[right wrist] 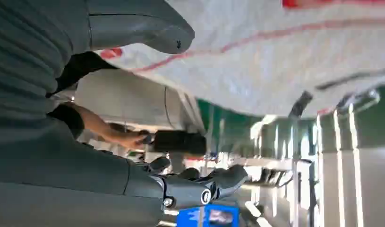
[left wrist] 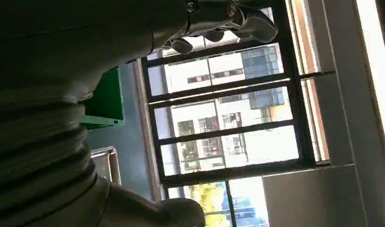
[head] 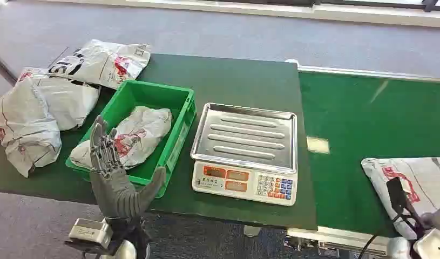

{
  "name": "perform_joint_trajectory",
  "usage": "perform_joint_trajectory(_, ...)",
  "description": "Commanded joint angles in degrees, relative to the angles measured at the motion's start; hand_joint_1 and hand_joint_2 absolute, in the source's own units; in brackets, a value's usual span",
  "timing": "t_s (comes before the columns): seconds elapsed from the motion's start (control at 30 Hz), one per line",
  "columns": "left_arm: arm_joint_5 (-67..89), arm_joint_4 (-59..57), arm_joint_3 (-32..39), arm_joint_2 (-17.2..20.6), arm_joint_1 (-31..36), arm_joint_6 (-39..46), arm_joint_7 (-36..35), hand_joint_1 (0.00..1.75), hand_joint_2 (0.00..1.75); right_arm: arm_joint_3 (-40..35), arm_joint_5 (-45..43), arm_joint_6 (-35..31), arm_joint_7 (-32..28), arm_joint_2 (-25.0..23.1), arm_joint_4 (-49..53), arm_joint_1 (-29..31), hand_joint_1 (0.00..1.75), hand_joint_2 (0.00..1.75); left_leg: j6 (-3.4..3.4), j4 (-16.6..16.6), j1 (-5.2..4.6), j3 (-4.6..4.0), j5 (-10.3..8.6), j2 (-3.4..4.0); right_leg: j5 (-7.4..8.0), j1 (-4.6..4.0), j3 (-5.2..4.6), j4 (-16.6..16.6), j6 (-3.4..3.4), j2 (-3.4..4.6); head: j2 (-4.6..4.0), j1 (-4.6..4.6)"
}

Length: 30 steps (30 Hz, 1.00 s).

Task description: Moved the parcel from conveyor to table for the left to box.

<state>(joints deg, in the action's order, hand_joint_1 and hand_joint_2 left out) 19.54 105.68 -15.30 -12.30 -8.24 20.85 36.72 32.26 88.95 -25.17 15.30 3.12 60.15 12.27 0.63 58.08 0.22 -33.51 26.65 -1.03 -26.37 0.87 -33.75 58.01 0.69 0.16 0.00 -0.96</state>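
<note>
My left hand (head: 114,181) waits open, lower left; my right hand (right wrist: 133,113) is open beside the parcel (head: 417,186), lower right.

At the lower right of the head view, we see the parcel (head: 417,186) on the conveyor (head: 369,129) cut off by the frame's right edge, its near corner hidden behind the right hand (head: 431,224), itself cropped at the lower right corner and not gripping. In the right wrist view the parcel (right wrist: 285,56) is blurred, its printing unreadable, and a person's hand (right wrist: 133,139) at centre left holds a dark object we cannot identify. At the left edge of the head view, a white bag (head: 20,127) is cropped. The scale's (head: 244,156) display digits are too small to read.
</note>
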Motion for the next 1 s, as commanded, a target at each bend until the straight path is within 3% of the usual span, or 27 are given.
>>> perform_joint_trajectory(0.03,0.2,-0.3,4.1,-0.7,-1.1,-0.8,0.0,0.00,1.75,-0.1,-0.3,2.4,-1.2,-10.6,12.1,-10.6,0.00,1.75,0.07,-0.2,0.10,0.22,0.02,0.08,0.00,-0.13,0.24,-0.2,-0.12,-0.02,0.00,-0.02)
perform_joint_trajectory(0.47,0.3,1.0,4.9,-1.0,-2.4,0.8,0.6,0.00,1.75,-2.2,-1.8,1.3,-1.9,-8.1,6.7,-7.2,0.00,1.75,0.04,-0.4,0.04,0.38,-0.03,0.47,0.10,-0.07,0.31,-0.5,-0.14,0.24,0.00,0.00)
perform_joint_trajectory(0.87,0.5,1.1,5.2,-1.2,-2.3,0.9,0.6,0.00,1.75,-2.6,-0.2,3.1,0.2,-8.1,7.0,-7.0,0.00,1.75,0.01,-0.1,0.01,0.14,0.06,0.21,-0.05,-0.02,0.12,-0.1,-0.07,0.09,0.00,-0.02)
perform_joint_trajectory(0.97,0.1,2.3,5.5,-1.1,-3.0,0.9,0.6,0.00,1.75,-6.0,-6.4,-13.3,-9.8,-7.4,11.6,-7.5,0.00,1.75,0.02,-0.2,0.03,0.18,0.07,0.33,-0.02,-0.04,0.15,-0.1,-0.09,0.17,0.00,-0.02)
perform_joint_trajectory(1.0,-0.1,1.7,4.9,-0.7,-2.3,-0.3,0.4,0.00,1.75,-2.1,-4.4,-14.8,-16.4,-9.8,24.0,-8.1,0.00,1.75,0.02,-0.1,-0.02,0.12,0.07,0.29,-0.05,0.01,0.07,0.0,-0.07,0.17,0.00,0.00)
